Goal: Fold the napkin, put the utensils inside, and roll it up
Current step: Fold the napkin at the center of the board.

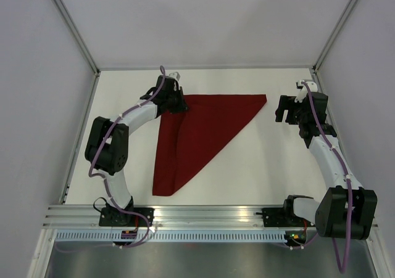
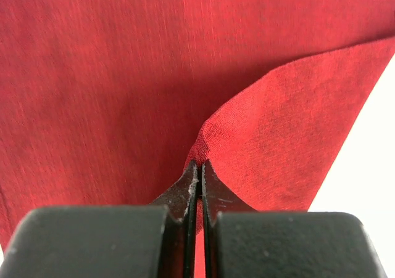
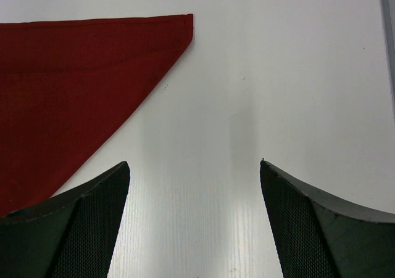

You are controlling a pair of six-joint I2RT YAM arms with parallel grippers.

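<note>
Dark red, thin cloth napkin (image 1: 207, 127) lies folded into a triangle on the white table (image 1: 265, 173) — left gripper (image 1: 181, 105) at its far-left corner.
Left jaws are pressed together on a raised ridge of the napkin's top layer, cloth pinched between the tips. Right gripper (image 3: 194, 167) is spread wide over bare table — the napkin's far-right point lies ahead and left of it, apart.

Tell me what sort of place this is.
Probably a robotics lab test cell, not a dining room: plain white panels wall in a white table, and an aluminium rail carries the left arm and right arm.
</note>
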